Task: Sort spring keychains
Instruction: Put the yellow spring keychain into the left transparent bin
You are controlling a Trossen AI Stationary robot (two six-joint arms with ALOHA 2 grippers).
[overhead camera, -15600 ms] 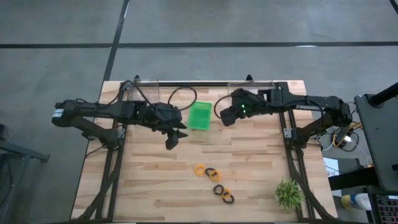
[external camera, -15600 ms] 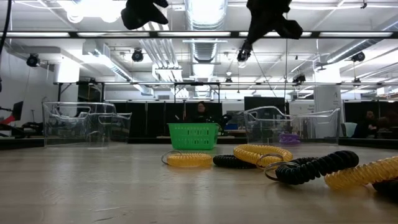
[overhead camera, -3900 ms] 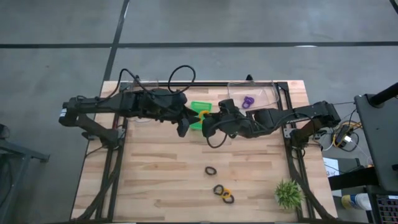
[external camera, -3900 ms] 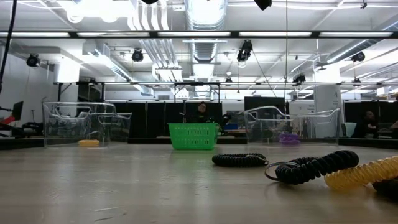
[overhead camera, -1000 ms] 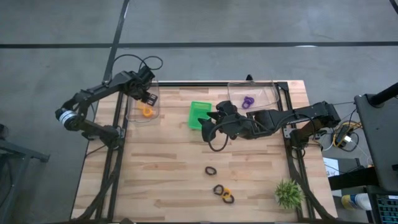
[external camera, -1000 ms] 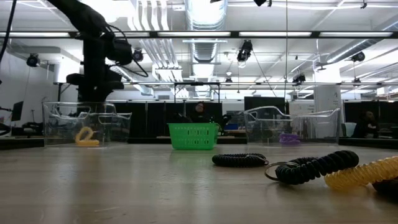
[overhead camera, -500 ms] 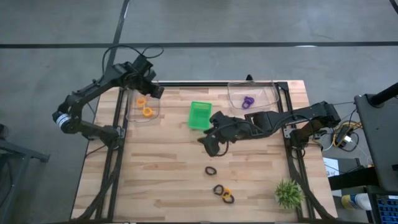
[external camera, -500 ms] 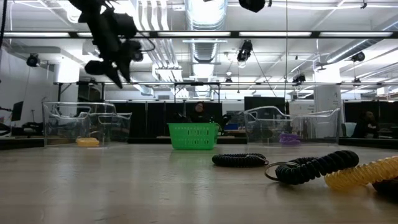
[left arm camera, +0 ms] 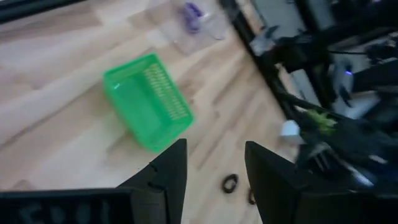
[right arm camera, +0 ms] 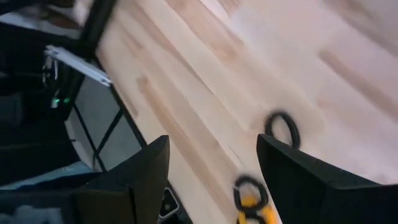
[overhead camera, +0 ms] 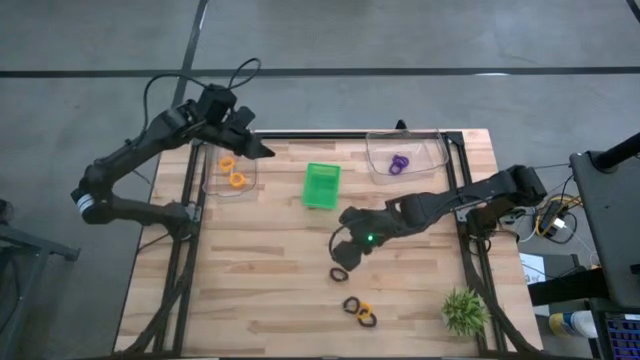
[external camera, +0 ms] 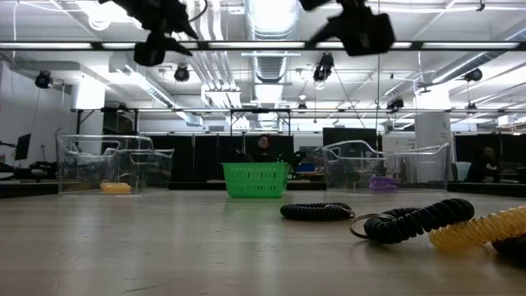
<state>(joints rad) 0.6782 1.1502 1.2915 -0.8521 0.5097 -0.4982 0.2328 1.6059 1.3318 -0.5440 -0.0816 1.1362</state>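
between the right gripper (overhead camera: 345, 257)'s fingers, spread wide and empty, nothing is held; they hang well above the counter, near the lone black keychain (overhead camera: 339, 273). close by lies a cluster of black and yellow keychains (overhead camera: 359, 311), where the next pick looks to be. the right arm reaches in from the right edge, stretched across the boards. the left gripper (overhead camera: 252, 147), fingers also apart and empty, hovers raised by the left clear bin (overhead camera: 212, 185), where two orange keychains (overhead camera: 233, 172) lie, sorted by colour it seems. a purple keychain (overhead camera: 399, 164) sits in the right clear bin (overhead camera: 435, 165); the green basket (overhead camera: 321, 186) stands between.
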